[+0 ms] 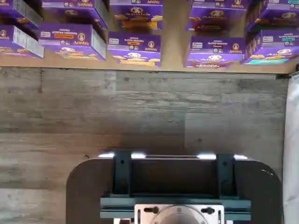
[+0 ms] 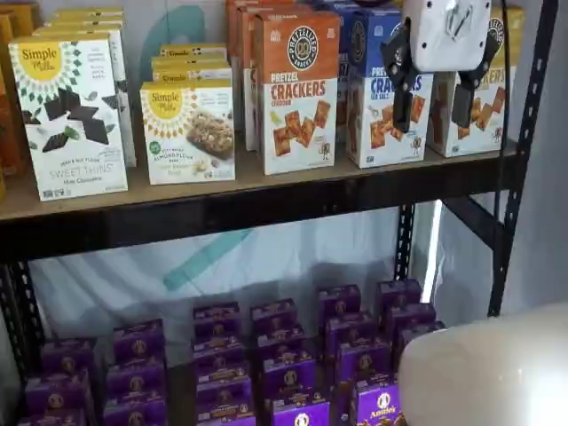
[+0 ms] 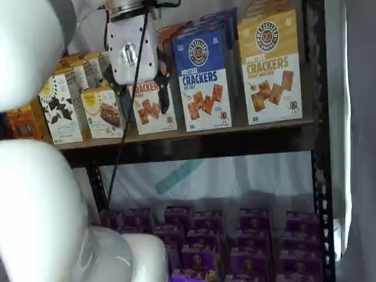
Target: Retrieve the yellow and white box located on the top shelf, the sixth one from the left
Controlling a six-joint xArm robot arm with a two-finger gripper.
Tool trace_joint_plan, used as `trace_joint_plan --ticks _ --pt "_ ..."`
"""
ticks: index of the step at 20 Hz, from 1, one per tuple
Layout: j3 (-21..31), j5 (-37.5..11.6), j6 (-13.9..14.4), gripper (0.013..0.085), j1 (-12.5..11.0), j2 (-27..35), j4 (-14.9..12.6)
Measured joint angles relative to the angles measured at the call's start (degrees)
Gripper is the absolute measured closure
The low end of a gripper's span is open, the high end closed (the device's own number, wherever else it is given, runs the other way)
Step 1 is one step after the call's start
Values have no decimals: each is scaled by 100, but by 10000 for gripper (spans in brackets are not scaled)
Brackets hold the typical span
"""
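The yellow and white box stands upright at the right end of the top shelf, next to a blue and white box. In a shelf view the box is partly hidden behind my gripper. My gripper hangs in front of the shelf, away from the boxes. Its white body is up top and its two black fingers stand plainly apart, holding nothing. It also shows in a shelf view, in front of the orange box there. The wrist view shows the fingers but neither box.
An orange and white cracker box, the blue box and white Simple Mills boxes fill the shelf. Purple boxes sit on the lower level and show in the wrist view. A black upright stands right of the yellow box.
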Motion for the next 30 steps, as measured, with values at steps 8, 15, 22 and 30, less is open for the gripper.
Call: trace_joint_plan --ticks 8,15,22,30 --pt "125 -114 -248 130 -417 -99 422" --pt "263 -505 -651 130 -646 -77 -14" --pt "236 -1262 -1620 130 -1600 222 -130" --pt "-204 -1782 -2491 130 -2497 873 -67"
